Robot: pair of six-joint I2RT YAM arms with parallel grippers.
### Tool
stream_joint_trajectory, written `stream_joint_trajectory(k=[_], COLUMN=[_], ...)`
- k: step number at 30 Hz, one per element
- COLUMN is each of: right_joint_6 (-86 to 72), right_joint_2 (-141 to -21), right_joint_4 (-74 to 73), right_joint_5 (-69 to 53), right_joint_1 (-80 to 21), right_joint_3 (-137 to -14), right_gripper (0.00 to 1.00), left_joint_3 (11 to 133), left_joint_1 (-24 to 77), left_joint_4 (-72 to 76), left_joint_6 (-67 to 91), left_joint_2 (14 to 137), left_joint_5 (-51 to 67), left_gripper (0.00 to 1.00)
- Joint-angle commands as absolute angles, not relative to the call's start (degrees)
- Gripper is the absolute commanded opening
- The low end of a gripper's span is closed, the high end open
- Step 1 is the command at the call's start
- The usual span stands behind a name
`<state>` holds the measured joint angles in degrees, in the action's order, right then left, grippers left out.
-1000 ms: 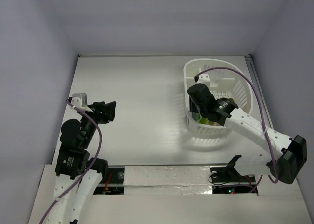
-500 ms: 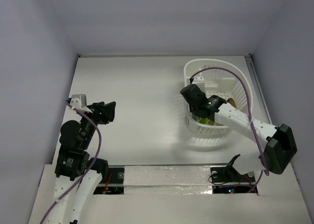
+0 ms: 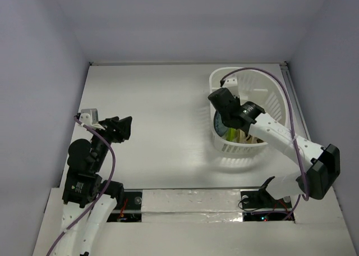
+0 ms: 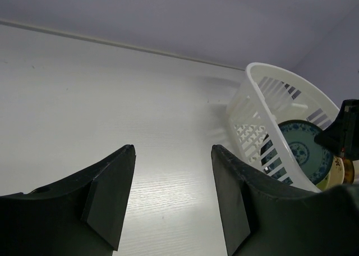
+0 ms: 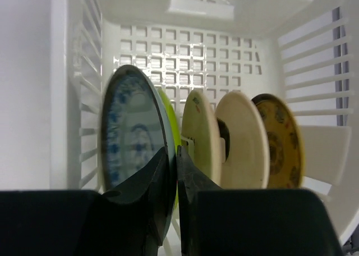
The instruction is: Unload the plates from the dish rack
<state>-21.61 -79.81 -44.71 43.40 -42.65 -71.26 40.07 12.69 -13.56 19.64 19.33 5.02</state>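
Note:
The white dish rack (image 3: pixel 271 85) stands at the right of the table and also shows in the left wrist view (image 4: pixel 252 107). Several plates stand on edge in it: a white one with blue-green pattern (image 5: pixel 132 135) at the left, a lime green one (image 5: pixel 173 118) just behind it, two cream ones (image 5: pixel 202 132), and a yellow-orange one (image 5: pixel 282 138). My right gripper (image 5: pixel 174 155) reaches into the rack and is shut on the rim of the blue-green plate (image 3: pixel 220 123). My left gripper (image 3: pixel 124 127) is open and empty above the table at the left (image 4: pixel 174 149).
The rack's slatted walls (image 5: pixel 76 99) closely surround the right gripper. White walls enclose the table on three sides. The right arm's purple cable (image 3: pixel 280 93) arcs over the rack.
My right gripper has shifted slightly toward the rack's left wall and back, and the blue-green plate now shows upright below it in the top view. The left arm has not moved.

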Motion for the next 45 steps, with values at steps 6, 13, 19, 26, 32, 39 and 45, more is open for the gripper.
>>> stream_joint_trajectory(k=[6, 13, 19, 26, 32, 39, 45], right_joint_6=[-19.5, -16.6, -14.6, -15.6, -17.9, -20.7, -22.5], right_joint_2=[-75.2, -73.0, -76.4, -92.3, -106.2, -114.6, -117.0], right_joint_4=[-49.3, -52.4, -42.4, -28.3, -23.9, -20.0, -18.1], right_joint_5=[49.7, 52.0, 40.9, 25.2, 20.4, 23.5, 26.3], right_joint_1=[-42.7, -42.7, -46.1, -53.3, -54.6, -54.6, -54.6], right_joint_3=[-79.6, -89.9, -93.3, -97.7, -103.5, -103.4, -99.4], right_gripper=[0.0, 0.0, 0.0, 0.0, 0.0, 0.0, 0.07], left_joint_3=[39.8, 40.0, 40.0, 40.4, 40.6, 40.4, 40.4], left_joint_1=[13.4, 13.4, 13.4, 13.4, 13.4, 13.4, 13.4], left_joint_4=[-11.6, -11.7, -11.9, -12.7, -13.3, -12.9, -12.9], left_joint_6=[20.0, 20.0, 20.0, 20.3, 20.6, 20.4, 20.4], left_joint_2=[18.6, 18.4, 18.3, 17.5, 17.1, 17.1, 17.1], left_joint_5=[4.6, 4.5, 3.7, 0.7, -1.8, -1.1, -0.8], left_gripper=[0.54, 0.54, 0.54, 0.53, 0.53, 0.53, 0.53])
